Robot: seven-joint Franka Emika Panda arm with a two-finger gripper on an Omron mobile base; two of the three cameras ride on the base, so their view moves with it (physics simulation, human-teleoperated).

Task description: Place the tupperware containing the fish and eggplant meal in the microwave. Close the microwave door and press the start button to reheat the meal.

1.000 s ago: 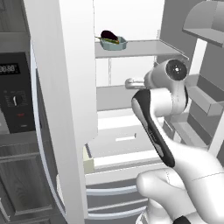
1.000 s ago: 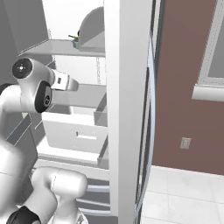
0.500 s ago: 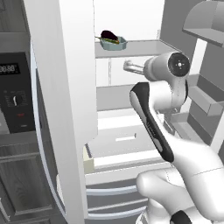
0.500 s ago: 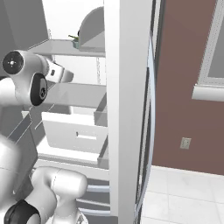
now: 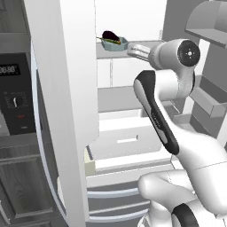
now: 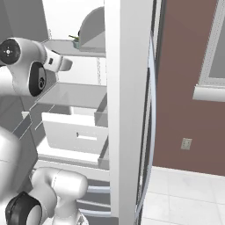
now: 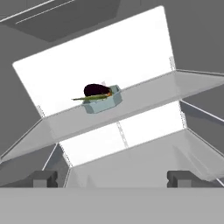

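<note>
Gripper (image 5: 136,50) height is the change: over the last second the white arm has been lifting its hand from the level of the lower shelf toward the upper one, and the two-finger gripper is now hovering just beside the front edge of the upper grey shelf (image 5: 146,44), spread wide with nothing between its fingers. Ahead of it and slightly above, the small pale blue-grey open tupperware (image 7: 103,101) is sitting on that shelf inside the open white fridge (image 5: 128,17), carrying the dark purple-black eggplant (image 7: 96,90) and the thin yellowish-green strip (image 7: 89,98) lying across its rim; gripper and container are still apart. Below the gripper a second grey shelf (image 7: 144,157) and a white drawer (image 5: 122,139) are lying. Off to the gripper's left, the open white fridge door (image 5: 66,88) is standing between it and the black built-in microwave (image 5: 15,99) with its round dial.
</note>
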